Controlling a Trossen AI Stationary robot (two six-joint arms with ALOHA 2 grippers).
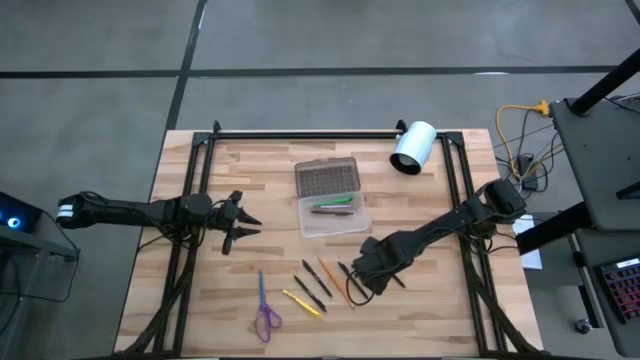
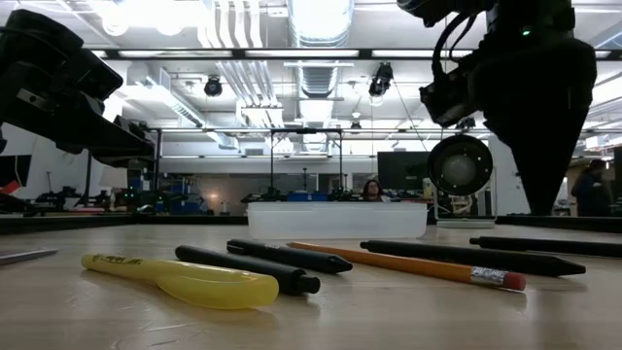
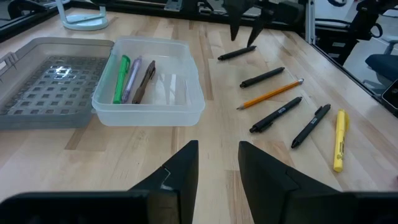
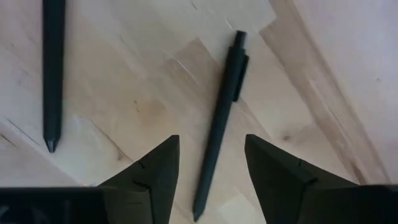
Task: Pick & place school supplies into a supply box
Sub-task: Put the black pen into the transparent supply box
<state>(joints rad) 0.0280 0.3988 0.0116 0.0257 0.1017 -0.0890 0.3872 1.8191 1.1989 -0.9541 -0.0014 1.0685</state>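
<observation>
The clear supply box (image 1: 333,215) lies at mid-table with its grey lid (image 1: 327,177) open on the far side. Green, purple and brown pens (image 3: 130,79) lie in it. On the table near it lie several black pens (image 3: 275,114), an orange pencil (image 3: 270,94), a yellow highlighter (image 3: 339,140) and purple scissors (image 1: 265,310). My right gripper (image 4: 211,162) points down, open, just over one black pen (image 4: 221,118), a finger on either side of its line, touching nothing. My left gripper (image 3: 217,155) waits open at the table's left.
A white cylinder (image 1: 412,147) lies at the far right of the table. Dark frame rails (image 1: 190,200) run along the left, right and far sides. Another black pen (image 4: 53,68) lies beside the one under my right gripper. Bare wood shows left of the box.
</observation>
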